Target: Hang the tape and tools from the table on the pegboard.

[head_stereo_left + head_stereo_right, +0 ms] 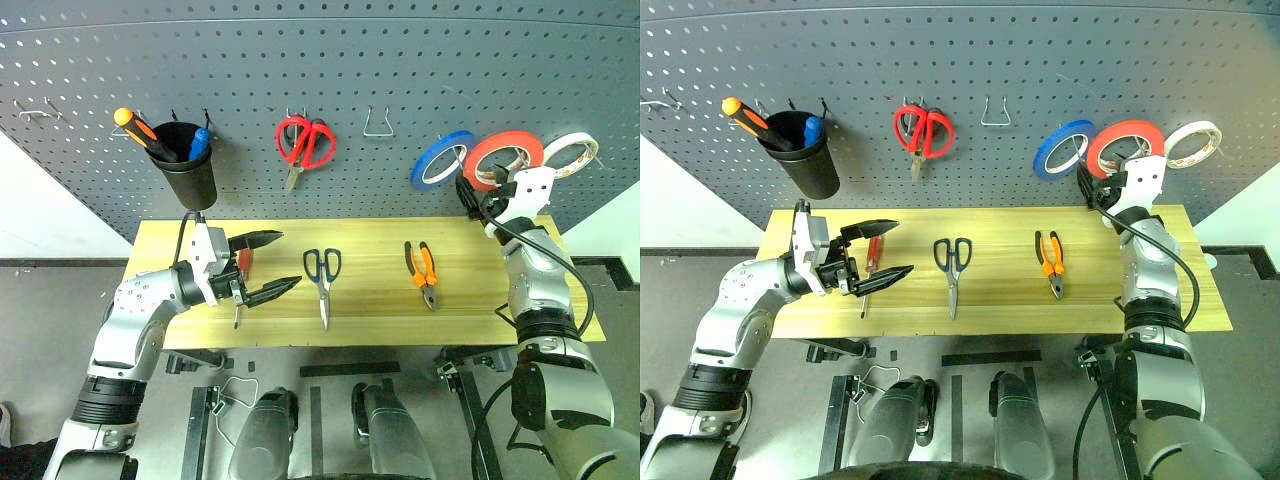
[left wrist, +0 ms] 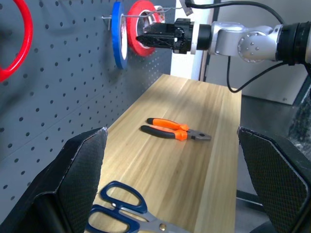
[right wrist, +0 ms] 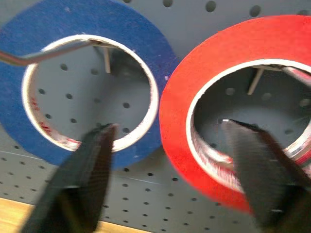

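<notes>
Head view: the thin red tape ring (image 1: 503, 158) hangs on the dark grey pegboard (image 1: 400, 60) at two o'clock, its lower edge hidden by the right gripper (image 1: 470, 195). The left gripper (image 1: 268, 265), jaws spread, covers the small red-handled screwdriver (image 1: 243, 268) on the yellow wood-grain table (image 1: 370, 300).

Left wrist view: blue-handled scissors (image 2: 121, 213) are cut off; orange-handled pliers (image 2: 175, 132) lie clear.

Right wrist view: the right fingers stand apart, empty.

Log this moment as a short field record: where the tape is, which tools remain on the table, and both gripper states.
tape: thin bright red tape roll hanging on the dark grey pegboard, beside the blue ring
on table: orange-handled pliers, blue-handled steel scissors, small red-handled screwdriver lie on the yellow wood-grain table
right gripper: open, at the red roll
left gripper: open, above the screwdriver
</notes>
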Available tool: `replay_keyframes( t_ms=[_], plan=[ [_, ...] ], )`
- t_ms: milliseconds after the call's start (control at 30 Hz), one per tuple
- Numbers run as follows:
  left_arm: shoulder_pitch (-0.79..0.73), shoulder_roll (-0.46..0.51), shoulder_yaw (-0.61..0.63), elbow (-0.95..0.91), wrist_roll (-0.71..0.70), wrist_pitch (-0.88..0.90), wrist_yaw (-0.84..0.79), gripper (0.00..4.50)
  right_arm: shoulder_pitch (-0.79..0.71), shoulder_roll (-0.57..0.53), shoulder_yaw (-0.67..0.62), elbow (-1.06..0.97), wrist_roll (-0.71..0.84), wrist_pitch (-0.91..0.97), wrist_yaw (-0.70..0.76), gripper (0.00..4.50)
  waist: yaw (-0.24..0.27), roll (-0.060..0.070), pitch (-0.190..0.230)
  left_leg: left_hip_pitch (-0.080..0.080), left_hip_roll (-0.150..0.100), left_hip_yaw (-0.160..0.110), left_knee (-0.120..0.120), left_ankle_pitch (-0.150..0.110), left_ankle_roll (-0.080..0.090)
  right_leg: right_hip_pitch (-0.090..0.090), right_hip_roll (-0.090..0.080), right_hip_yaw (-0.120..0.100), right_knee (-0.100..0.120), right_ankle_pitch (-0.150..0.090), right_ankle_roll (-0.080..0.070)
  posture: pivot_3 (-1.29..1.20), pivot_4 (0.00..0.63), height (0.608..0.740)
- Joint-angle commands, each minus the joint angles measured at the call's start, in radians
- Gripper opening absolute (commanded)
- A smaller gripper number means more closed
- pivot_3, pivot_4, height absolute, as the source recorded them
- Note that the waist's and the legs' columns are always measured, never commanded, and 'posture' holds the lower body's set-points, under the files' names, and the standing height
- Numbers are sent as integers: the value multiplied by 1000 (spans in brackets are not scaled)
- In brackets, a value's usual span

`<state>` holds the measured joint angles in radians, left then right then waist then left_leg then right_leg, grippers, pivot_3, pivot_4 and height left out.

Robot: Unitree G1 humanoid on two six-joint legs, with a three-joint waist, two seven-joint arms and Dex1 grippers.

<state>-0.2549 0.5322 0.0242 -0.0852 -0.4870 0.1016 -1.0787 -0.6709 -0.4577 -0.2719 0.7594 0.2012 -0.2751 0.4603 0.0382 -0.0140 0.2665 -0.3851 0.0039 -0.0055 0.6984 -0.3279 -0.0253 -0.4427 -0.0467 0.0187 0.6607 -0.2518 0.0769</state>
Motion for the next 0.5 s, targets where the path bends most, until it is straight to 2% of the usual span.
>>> replay_keyframes(
  t_ms=[33,367,500],
  plan=[
    [13,9,17,-51,-7,-8,4,4500,71,-14,15,-136,-15,55,-21,4058,0,0,0,0,0,0,0,0,0,0,0,0,0,0,0,172,218,740],
    [75,18,42,-90,-13,-9,33,4500,514,7,37,-829,88,412,-27,4058,-1,0,0,-1,0,-1,0,0,0,-1,0,1,0,0,0,138,231,740],
    [102,23,49,-91,-8,27,72,4500,616,52,75,-1080,77,565,-133,4058,-4,1,0,0,1,-1,0,0,0,0,1,1,1,0,0,106,251,740]
  ],
)
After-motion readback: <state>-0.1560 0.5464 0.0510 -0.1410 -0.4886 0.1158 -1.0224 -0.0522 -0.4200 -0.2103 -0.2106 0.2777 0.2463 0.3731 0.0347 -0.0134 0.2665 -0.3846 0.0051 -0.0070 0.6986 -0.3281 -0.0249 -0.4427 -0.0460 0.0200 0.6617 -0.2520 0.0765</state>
